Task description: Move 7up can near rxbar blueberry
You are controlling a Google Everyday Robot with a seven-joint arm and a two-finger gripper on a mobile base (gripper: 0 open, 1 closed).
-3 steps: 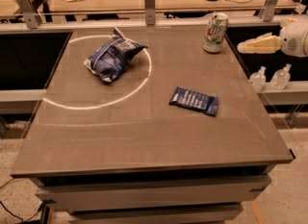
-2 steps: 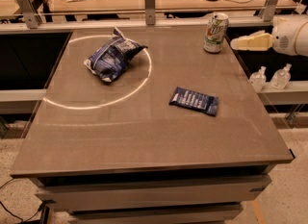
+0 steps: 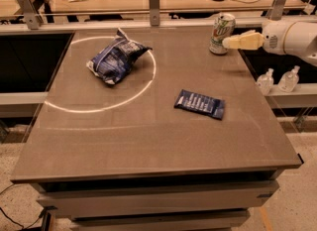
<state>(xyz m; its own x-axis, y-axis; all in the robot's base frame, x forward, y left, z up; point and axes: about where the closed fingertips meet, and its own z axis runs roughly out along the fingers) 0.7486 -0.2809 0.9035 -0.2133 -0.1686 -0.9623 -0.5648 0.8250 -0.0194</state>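
Note:
The 7up can (image 3: pixel 221 32), white with a green logo and silver top, stands upright near the table's far right corner. The rxbar blueberry (image 3: pixel 199 104), a flat dark blue wrapper with pale lettering, lies flat on the table right of centre, well in front of the can. My gripper (image 3: pixel 229 42) reaches in from the right on a white arm, its pale fingertips right beside the can's right side, at about the can's mid-height.
A puffy blue-and-white chip bag (image 3: pixel 115 61) lies at the far left inside a white circle marked on the grey table (image 3: pixel 124 141). Two small clear bottles (image 3: pixel 277 80) stand off the table's right edge. A cluttered desk runs behind the table.
My gripper has moved left toward the can, from well off the table's right edge to right beside the can. The can, bar and chip bag have not moved.

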